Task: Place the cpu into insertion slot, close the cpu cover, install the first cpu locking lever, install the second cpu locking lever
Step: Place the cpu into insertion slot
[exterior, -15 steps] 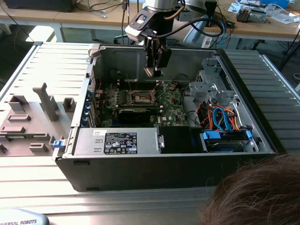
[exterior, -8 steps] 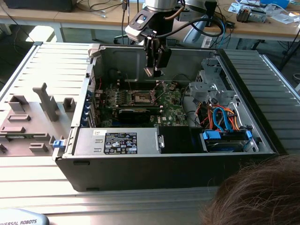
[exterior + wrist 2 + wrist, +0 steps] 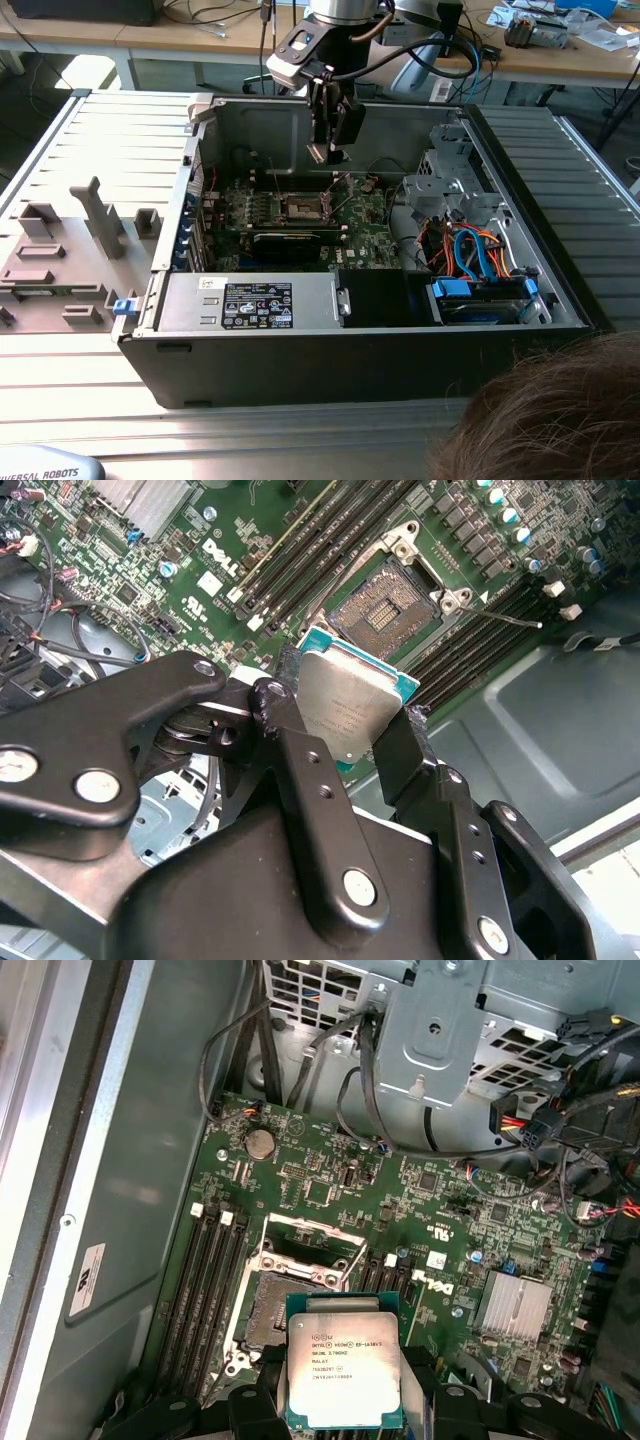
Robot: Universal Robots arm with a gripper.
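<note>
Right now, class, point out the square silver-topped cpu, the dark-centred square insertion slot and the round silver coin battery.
square silver-topped cpu [image 3: 345,1370]: first wrist view, metal top's middle.
dark-centred square insertion slot [image 3: 385,607]: second wrist view, dark centre.
round silver coin battery [image 3: 260,1142]: first wrist view, flat face.

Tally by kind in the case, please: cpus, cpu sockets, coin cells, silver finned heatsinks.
cpu: 1, clamped in the gripper
insertion slot: 1, no chip in it
coin cell: 1
silver finned heatsink: 1
Total: 4
</note>
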